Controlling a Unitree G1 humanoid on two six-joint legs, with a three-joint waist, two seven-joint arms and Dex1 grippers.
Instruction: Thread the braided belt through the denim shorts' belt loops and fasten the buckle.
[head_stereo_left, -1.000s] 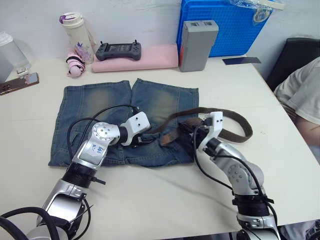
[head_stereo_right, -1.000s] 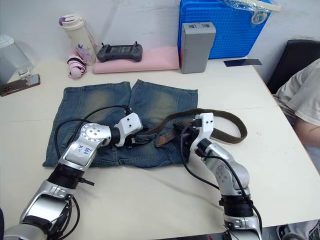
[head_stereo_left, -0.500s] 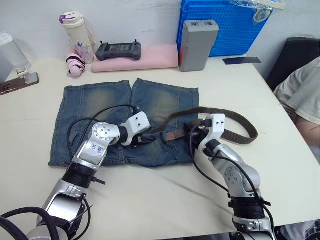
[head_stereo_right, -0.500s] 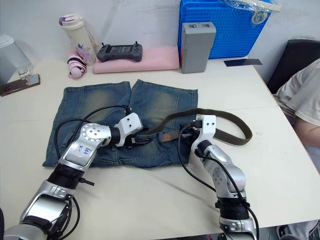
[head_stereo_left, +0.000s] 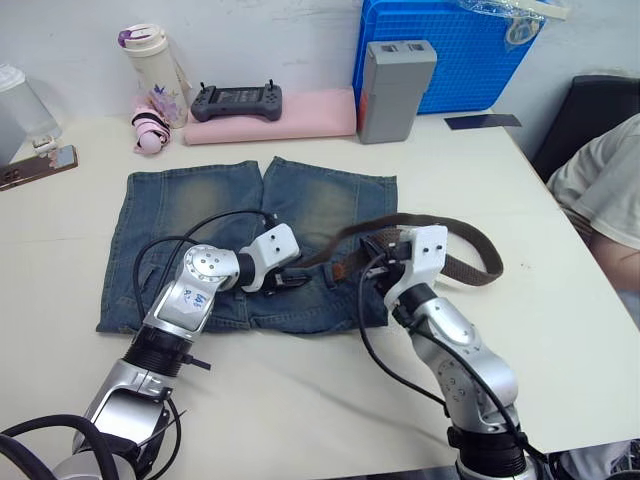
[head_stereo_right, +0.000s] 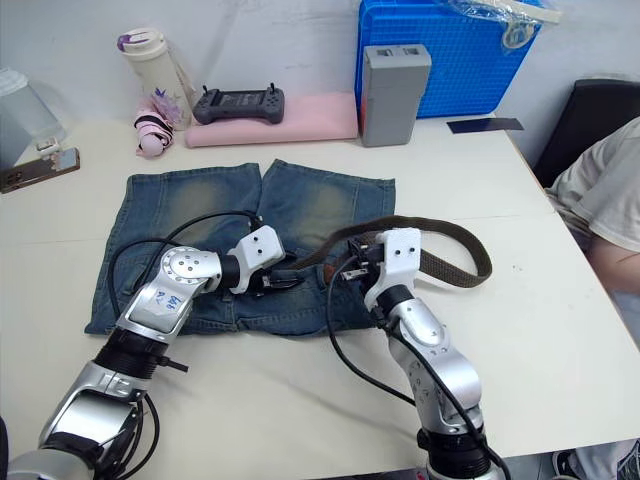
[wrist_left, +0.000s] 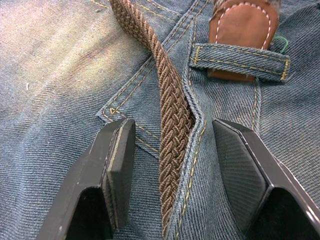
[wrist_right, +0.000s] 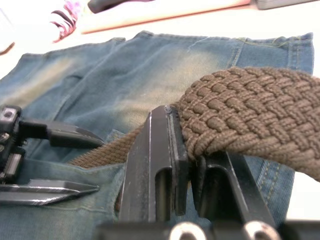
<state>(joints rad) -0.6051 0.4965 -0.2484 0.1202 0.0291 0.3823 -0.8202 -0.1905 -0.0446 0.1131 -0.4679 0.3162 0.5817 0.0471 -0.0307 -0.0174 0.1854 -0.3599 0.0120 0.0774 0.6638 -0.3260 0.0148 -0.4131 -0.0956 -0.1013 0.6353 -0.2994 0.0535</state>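
Right gripper (head_stereo_left: 385, 262), clamped on the braided belt (head_stereo_left: 470, 268), shifted left toward the left gripper (head_stereo_left: 295, 278) and further over the denim shorts (head_stereo_left: 180, 215). Belt's loop on the table pulled in, seemingly smaller.

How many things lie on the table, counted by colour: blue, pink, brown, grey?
Blue: 2, the denim shorts and the crate.
Pink: 2, the cloth pad and the small bundle.
Brown: 1, the braided belt.
Grey: 2, the box and the handheld controller.
Total: 7.

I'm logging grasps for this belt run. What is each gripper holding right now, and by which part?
The right gripper pinches the belt on its braided strap, where it loops up off the shorts. The left gripper holds nothing: its open jaws straddle the strap at the waistband.
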